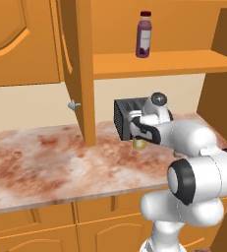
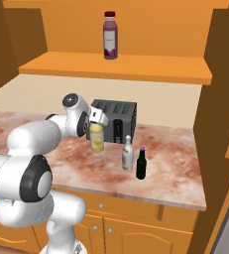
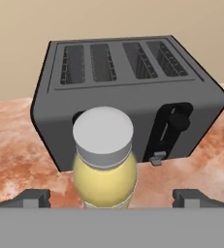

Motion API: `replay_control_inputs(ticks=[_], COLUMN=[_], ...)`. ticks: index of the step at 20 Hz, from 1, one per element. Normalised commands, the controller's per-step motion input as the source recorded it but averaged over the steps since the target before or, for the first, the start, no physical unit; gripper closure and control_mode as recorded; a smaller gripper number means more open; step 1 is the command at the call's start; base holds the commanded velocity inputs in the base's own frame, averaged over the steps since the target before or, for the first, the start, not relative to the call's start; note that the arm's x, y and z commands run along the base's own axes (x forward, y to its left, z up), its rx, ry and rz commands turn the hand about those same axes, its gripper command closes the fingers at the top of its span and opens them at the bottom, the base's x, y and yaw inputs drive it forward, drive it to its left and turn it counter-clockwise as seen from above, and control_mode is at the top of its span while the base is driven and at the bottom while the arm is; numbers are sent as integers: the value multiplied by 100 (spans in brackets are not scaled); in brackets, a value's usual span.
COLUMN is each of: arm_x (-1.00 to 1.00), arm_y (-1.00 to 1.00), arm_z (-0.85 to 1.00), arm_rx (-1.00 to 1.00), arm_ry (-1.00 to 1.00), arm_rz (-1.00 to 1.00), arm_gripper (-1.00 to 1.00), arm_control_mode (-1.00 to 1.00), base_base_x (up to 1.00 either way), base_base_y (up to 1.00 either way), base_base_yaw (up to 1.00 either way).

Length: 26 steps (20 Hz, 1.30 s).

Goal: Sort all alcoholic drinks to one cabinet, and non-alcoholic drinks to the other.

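A stout pale yellow bottle (image 3: 105, 179) with a white cap, a non-alcoholic drink, stands on the marble counter just in front of the toaster. My gripper (image 3: 111, 196) is open, with one finger on each side of the bottle and neither touching it. The same bottle (image 2: 97, 141) shows under the hand (image 2: 95, 126), and it peeks out as the yellow bottle (image 1: 140, 144) below the gripper (image 1: 138, 138). The purple-maroon bottle (image 2: 110, 36) stands upright on the open cabinet's shelf (image 2: 150, 72). Two alcoholic drinks stand on the counter to the right: a pale glass bottle (image 2: 128, 155) and a dark bottle (image 2: 142, 164).
A dark four-slot toaster (image 3: 133, 97) sits close behind the yellow bottle against the wall. An open cabinet door (image 1: 78, 64) hangs above the counter on the left. The counter's front edge (image 2: 136, 196) runs near the glass bottles, and a tall wooden side panel (image 2: 220, 99) bounds the right.
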Motion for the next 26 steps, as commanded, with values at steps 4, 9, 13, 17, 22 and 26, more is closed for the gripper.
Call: replay_control_inputs(ticks=[4, 9, 13, 17, 22, 26], arm_x=[25, 21, 18, 8, 8, 17], arm_y=[-1, 0, -1, -2, -3, -5], arm_z=[-14, -20, -15, -12, -6, 0], arm_rx=[0, 0, 0, 0, 0, 0], arm_ry=[0, 0, 0, 0, 0, 0], arm_rz=[0, 1, 2, 2, 2, 2], arm_gripper=[-100, -100, -100, -100, -100, -100], arm_control_mode=[-100, -100, -100, -100, -100, -100], base_base_x=[0, 0, 0, 0, 0, 0], base_base_y=[0, 0, 0, 0, 0, 0], base_base_yaw=[0, 0, 0, 0, 0, 0])
